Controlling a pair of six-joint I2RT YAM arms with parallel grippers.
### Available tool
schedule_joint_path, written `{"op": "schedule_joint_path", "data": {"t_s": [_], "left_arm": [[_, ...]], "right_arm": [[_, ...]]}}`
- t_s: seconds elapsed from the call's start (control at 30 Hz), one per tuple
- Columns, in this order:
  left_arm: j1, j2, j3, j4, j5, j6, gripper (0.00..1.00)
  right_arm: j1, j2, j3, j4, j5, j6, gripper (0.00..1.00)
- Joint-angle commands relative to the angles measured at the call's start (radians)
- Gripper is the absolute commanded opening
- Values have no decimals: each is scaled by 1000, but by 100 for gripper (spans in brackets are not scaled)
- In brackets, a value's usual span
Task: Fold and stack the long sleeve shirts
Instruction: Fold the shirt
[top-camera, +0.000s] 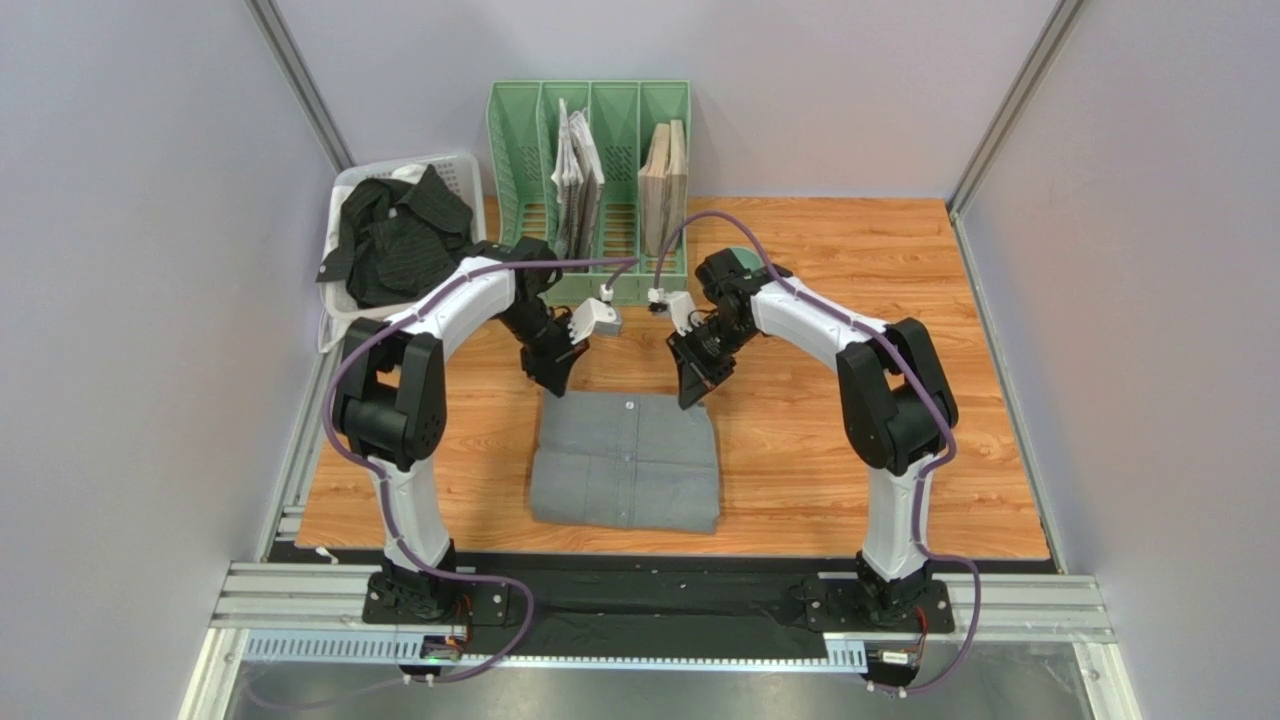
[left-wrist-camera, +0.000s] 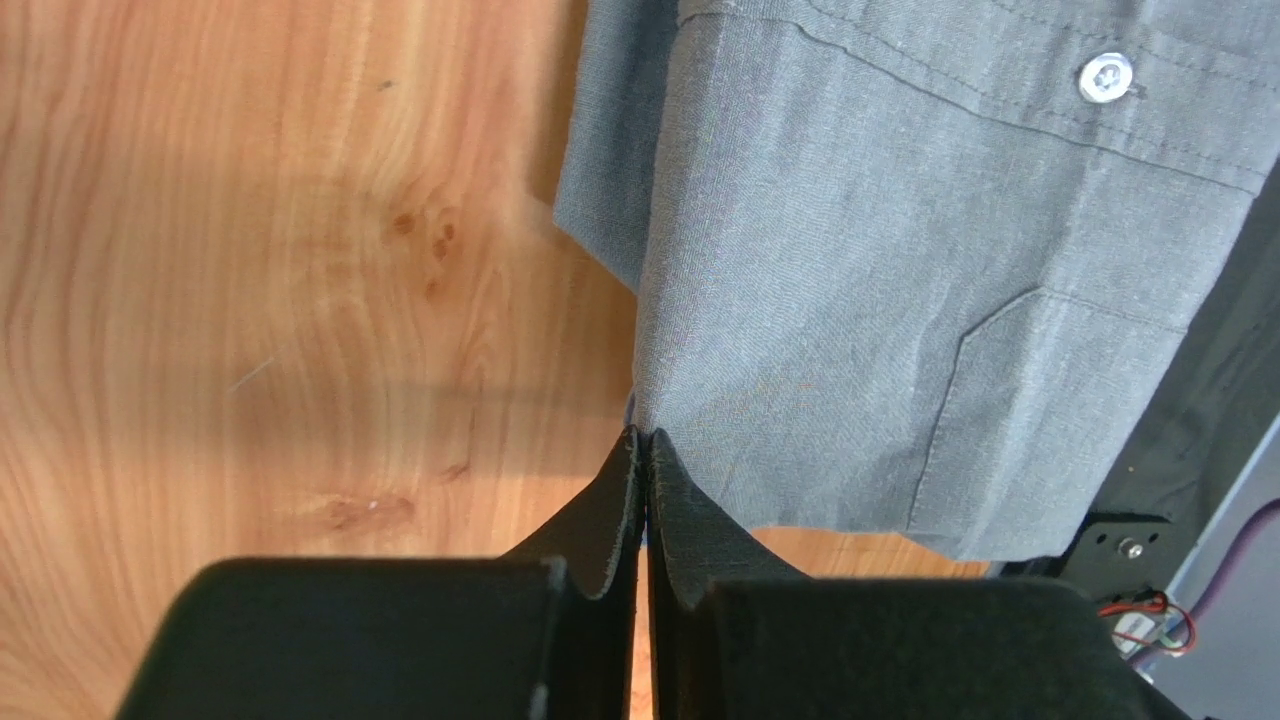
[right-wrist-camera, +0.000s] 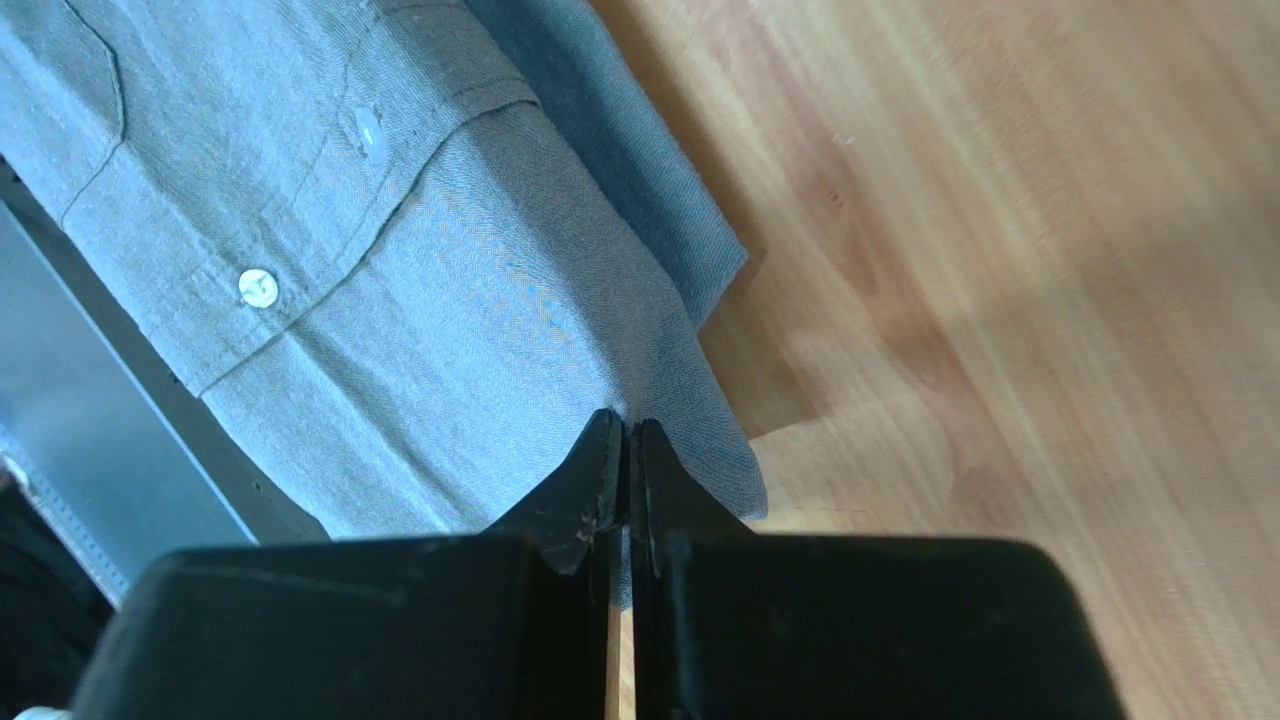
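Grey shirt (top-camera: 627, 462): plain mid-grey, folded to a rough rectangle, held at its far corners by both grippers, near the front edge of the wooden worktop (top-camera: 842, 450). Button placket runs down its middle and faces up, with a white button (left-wrist-camera: 1106, 75) and the seam of a chest pocket (left-wrist-camera: 1052, 420) showing. No loose sleeves show from above; an under-layer peeks out at the far corners. Black shirt (top-camera: 394, 233): unfolded, crumpled in a heap in the white basket (top-camera: 458, 162) at far left (fabric hangs over the rim, stripes too faint to tell), well apart from the grey one.
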Motion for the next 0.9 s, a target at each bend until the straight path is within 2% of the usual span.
{"op": "schedule_joint_path", "data": {"t_s": [0.0, 0.2, 0.33, 0.47, 0.53, 0.57, 0.63, 0.67, 0.7, 0.73, 0.77, 0.8, 0.83, 0.87], "left_arm": [[17, 62, 44, 0, -40, 10, 0], [20, 85, -10, 170, -175, -54, 0], [19, 134, 59, 193, -195, -136, 0], [19, 179, 139, 176, -180, -197, 0], [19, 184, 159, 173, -163, -220, 3], [22, 178, 169, 173, -154, -237, 12], [39, 130, 174, 173, -123, -254, 21], [48, 103, 173, 161, -48, -261, 31], [68, 69, 167, 159, -11, -286, 35], [76, -19, 138, 164, 18, -304, 39], [79, -69, 122, 161, 96, -311, 55], [79, -121, 101, 162, 125, -332, 71], [79, -226, 47, 188, 155, -356, 81], [79, -275, 24, 192, 234, -384, 99]], "right_arm": [[-4, 42, 52, 35, 72, 14, 0], [-4, 121, 73, 85, 169, 51, 0], [-27, 155, 87, 122, 293, 55, 0], [-74, 171, 148, 127, 336, 54, 0], [-91, 160, 180, 104, 321, 51, 4], [-94, 151, 212, 85, 304, 52, 7], [-94, 123, 233, 12, 215, 65, 26], [-93, 67, 225, -5, 180, 90, 36], [-94, 37, 217, -34, 143, 101, 50], [-94, -2, 205, -42, 88, 114, 58], [-93, -76, 182, -48, 69, 135, 69], [-94, -119, 168, -57, 51, 144, 74], [-96, -156, 153, -57, 17, 160, 78], [-96, -224, 135, -56, -12, 170, 85]]}}
